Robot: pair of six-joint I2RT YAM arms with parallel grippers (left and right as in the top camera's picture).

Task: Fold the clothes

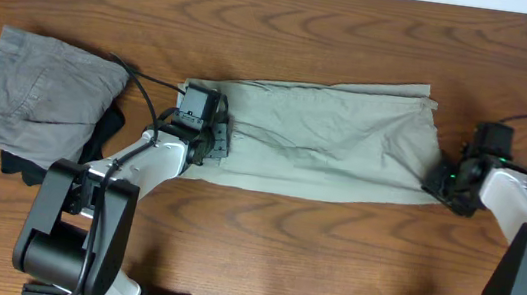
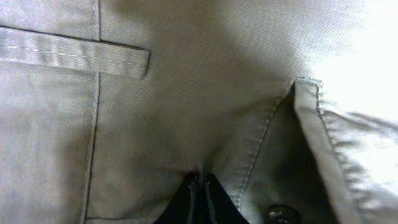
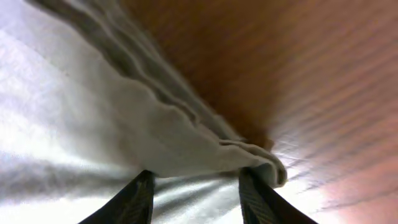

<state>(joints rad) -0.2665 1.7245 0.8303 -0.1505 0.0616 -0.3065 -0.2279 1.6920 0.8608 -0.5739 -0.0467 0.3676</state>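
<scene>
Khaki shorts (image 1: 325, 140) on table (image 1: 278, 28), pinched by left pincer (image 1: 214, 143), right pincer (image 1: 438, 179) part open at their edge.

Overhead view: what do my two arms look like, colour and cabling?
Both match: left arm and right arm have black cylindrical lower links, white forearms, black wrist heads with looping black cables. Small green lights glow near the right gripper. Its fingers are black.

I see the clothes (image 1: 325, 140) lying across the middle of the table (image 1: 309, 22), my left gripper (image 1: 210, 141) on their left end, my right gripper (image 1: 442, 181) at their right edge, another pair of shorts (image 1: 34, 89) well apart at far left, lying over a small garment (image 1: 24, 167)
</scene>
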